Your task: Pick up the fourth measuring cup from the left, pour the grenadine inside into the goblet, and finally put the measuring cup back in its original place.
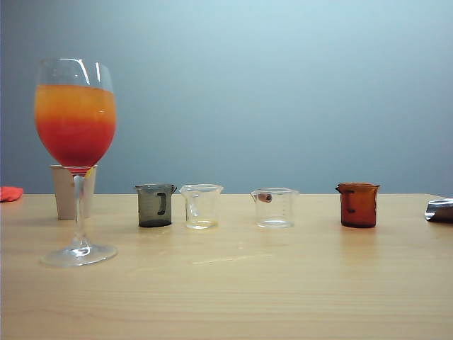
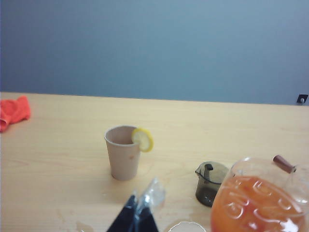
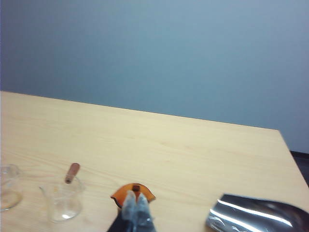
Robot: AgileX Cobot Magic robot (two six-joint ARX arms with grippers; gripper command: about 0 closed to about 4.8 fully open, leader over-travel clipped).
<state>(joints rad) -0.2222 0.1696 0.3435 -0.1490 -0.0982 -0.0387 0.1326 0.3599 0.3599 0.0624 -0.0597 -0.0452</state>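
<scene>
On table [image 1: 283, 283]: amber fourth measuring cup [image 1: 358, 205]

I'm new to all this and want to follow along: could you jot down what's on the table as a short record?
goblet: left, holds orange over red drink
amber cup: fourth in row, upright on table
grey cup: first in row
clear cups: two, middle
beige cup: behind goblet, lemon slice on rim
left gripper: shut, empty
right gripper: shut, empty, high and back from amber cup

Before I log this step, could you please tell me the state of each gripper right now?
Left gripper: closed, holding nothing, above the table near the goblet.
Right gripper: closed, empty, high over the table, back from the fourth measuring cup.
</scene>
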